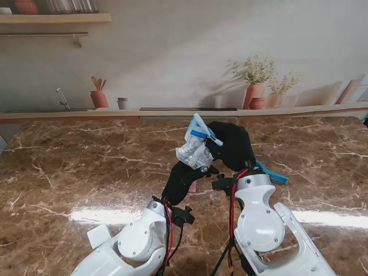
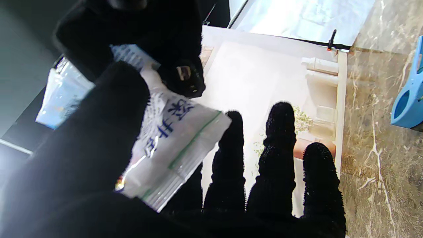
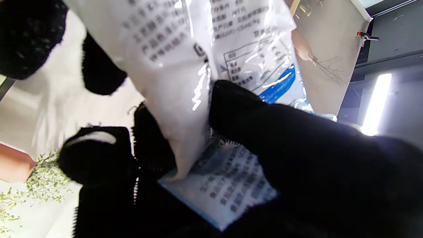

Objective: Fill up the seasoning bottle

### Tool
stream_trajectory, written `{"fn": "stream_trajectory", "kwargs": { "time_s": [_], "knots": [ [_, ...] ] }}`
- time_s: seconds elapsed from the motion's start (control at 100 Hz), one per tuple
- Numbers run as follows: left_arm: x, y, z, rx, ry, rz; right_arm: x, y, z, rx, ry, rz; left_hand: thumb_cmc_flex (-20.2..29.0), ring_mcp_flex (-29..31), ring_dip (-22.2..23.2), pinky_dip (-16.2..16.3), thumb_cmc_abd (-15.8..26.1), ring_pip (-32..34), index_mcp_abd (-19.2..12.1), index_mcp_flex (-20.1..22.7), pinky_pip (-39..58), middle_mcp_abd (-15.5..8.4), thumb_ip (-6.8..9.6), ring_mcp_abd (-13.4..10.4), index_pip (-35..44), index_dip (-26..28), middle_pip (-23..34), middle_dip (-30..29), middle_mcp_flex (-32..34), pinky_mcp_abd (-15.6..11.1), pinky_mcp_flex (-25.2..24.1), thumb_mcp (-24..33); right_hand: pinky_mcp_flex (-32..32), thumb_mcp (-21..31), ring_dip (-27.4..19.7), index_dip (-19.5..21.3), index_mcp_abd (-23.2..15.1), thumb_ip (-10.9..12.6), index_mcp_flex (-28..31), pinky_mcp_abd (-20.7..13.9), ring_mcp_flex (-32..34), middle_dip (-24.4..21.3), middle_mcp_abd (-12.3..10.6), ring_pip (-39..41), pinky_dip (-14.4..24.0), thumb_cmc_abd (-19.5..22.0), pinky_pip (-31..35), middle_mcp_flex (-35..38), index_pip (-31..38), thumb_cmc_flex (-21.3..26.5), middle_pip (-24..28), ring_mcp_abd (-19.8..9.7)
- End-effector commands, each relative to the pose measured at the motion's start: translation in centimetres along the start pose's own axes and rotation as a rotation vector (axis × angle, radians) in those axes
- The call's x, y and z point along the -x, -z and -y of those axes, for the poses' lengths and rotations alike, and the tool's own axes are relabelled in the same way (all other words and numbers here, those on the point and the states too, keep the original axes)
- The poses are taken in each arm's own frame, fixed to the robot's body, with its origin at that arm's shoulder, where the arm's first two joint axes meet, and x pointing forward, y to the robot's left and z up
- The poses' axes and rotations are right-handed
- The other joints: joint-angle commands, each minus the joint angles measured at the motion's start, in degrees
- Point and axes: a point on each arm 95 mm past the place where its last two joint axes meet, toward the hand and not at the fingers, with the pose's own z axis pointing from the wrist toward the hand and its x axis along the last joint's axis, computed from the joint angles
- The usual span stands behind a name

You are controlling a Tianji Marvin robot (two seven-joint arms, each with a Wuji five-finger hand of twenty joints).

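A brown marble counter (image 1: pixel 69 172) fills the room in front of me, backed by a printed kitchen wall with a shelf (image 1: pixel 54 18), clay pots and a potted plant (image 1: pixel 255 83) on a ledge. The counter top is mostly bare.

Both white arms rise from the near edge and meet over the middle of the counter. Between them hangs the seasoning bag (image 1: pixel 196 145), a white plastic pouch with blue printing, held up off the surface. The right hand (image 1: pixel 233 146), in a black glove, has its fingers (image 3: pixel 264 132) closed around the bag's upper part. The left hand (image 1: pixel 183 179), also gloved, is closing thumb and forefinger around a lower corner of the bag but not yet pinching it, while its other fingers (image 2: pixel 277 158) stay stretched out and loose.

Just right of the hands, a blue plastic clip (image 1: pixel 271 172) lies on the counter, partly hidden by the right arm. A small pinkish thing peeks out beneath the left hand; I cannot tell what it is.

The seasoning bottle itself I cannot find in any view; it may be hidden under the hands. Nothing seems to be pouring, so I judge the work is at an early stage: the bag is in hand, with opening, tipping and filling left to do.
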Motion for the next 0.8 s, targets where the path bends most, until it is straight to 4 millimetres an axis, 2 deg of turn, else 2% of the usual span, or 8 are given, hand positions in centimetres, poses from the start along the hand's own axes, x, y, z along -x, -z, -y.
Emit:
{"fn": "stream_trajectory", "kwargs": {
  "time_s": [0.0,0.06,0.17,0.28,0.38,0.45,0.54,0.79],
  "knots": [
    [-0.1,0.1,-0.3,-0.015,0.022,-0.007,0.3,0.1,0.3,-0.016,0.001,0.015,5.2,4.9,2.2,2.7,4.1,3.4,-3.9,4.5,1.6,-2.1,-1.42,-1.9,3.1,0.3,2.2,1.4,7.3,0.2,1.3,-5.1,0.9,5.6,1.6,9.0,-9.9,7.8,11.7,0.2,5.6,2.7,-8.7,4.2,1.2,10.3,4.4,7.5,17.2,8.4,13.1,-4.7],
    [-0.2,0.1,-0.3,-0.021,0.048,-0.015,0.4,0.2,0.4,-0.022,0.001,0.019,14.0,8.0,3.8,3.4,8.4,6.4,-5.2,6.2,3.4,-2.3,-0.11,-1.6,7.6,-2.6,3.3,4.8,12.3,-0.1,2.0,-13.2,0.8,5.5,1.6,9.0,-9.8,7.8,11.6,0.2,5.6,2.7,-8.7,4.1,1.2,10.3,4.4,7.4,17.1,8.4,13.1,-4.6],
    [-0.4,0.1,-0.5,-0.049,0.103,-0.024,0.6,0.3,0.4,-0.039,0.004,0.027,18.3,13.2,6.9,5.5,12.9,13.3,-5.9,12.0,8.7,-1.8,-1.16,0.2,15.6,-2.6,5.4,14.3,21.2,0.2,4.0,-6.4,0.6,5.2,1.1,8.9,-9.7,7.4,11.3,0.2,5.6,2.5,-8.9,3.2,1.3,9.7,4.3,6.9,16.7,8.3,12.6,-4.1],
    [-0.7,0.2,-0.4,-0.065,0.106,-0.023,0.7,0.3,0.2,-0.048,0.000,0.036,20.2,14.7,12.9,6.2,14.7,20.8,-9.5,10.7,12.5,-1.3,-1.30,1.6,21.9,11.1,13.2,26.1,21.2,-0.4,5.3,-4.0,0.0,5.4,-0.4,6.0,-8.4,4.7,9.6,-0.2,5.5,0.3,-8.2,0.4,1.6,7.0,3.7,6.3,13.4,7.5,10.0,-2.5],
    [-1.0,0.1,-0.1,-0.097,0.086,-0.016,0.9,0.3,-0.3,-0.063,0.003,0.048,19.5,15.6,16.9,6.4,15.8,25.1,-9.3,10.1,14.5,-1.5,-0.42,2.9,25.3,25.2,18.5,32.4,21.2,-0.3,6.2,0.0,-0.7,5.8,-2.3,-2.6,-5.3,-0.1,5.8,-1.5,5.2,-5.2,-5.7,-4.3,1.2,2.4,2.9,4.9,7.0,5.3,6.4,-0.7],
    [-1.3,0.1,0.4,-0.109,0.059,-0.009,1.0,0.4,-0.7,-0.073,0.010,0.050,19.0,16.3,17.6,7.0,15.8,26.5,-8.2,9.9,15.9,-1.7,0.72,3.5,27.6,29.5,19.9,33.4,21.6,0.4,7.4,2.1,-1.6,5.0,-3.6,-18.4,-4.7,-3.0,-0.4,-2.1,4.1,-8.6,-5.2,-8.5,0.4,0.3,1.8,3.3,9.5,2.2,3.8,-0.1],
    [-1.8,0.2,1.2,-0.113,0.018,-0.002,1.2,0.5,-1.5,-0.088,0.021,0.046,18.9,17.1,16.8,7.6,15.9,26.4,-6.8,9.8,17.6,-1.7,1.77,4.1,29.3,31.6,20.0,33.1,21.6,1.5,9.6,3.9,-2.7,-2.1,-5.0,-30.4,-3.8,-2.0,-9.6,-2.7,3.0,-10.7,-4.9,-12.2,-0.2,2.2,0.2,1.3,15.1,-4.8,1.0,-0.1],
    [-3.1,-0.1,2.9,-0.136,-0.012,0.007,1.2,0.5,-3.0,-0.136,0.038,0.063,23.5,23.2,10.9,6.2,9.9,24.4,-2.7,13.3,24.5,0.3,1.26,4.9,33.4,26.2,10.9,28.2,21.5,5.0,23.1,10.0,-1.2,-11.0,-8.1,-35.6,-1.7,-3.6,-10.5,-2.3,5.0,-15.7,-4.1,-19.3,-2.6,6.0,-5.4,1.8,16.1,-0.9,-2.1,-0.9]
  ]
}}
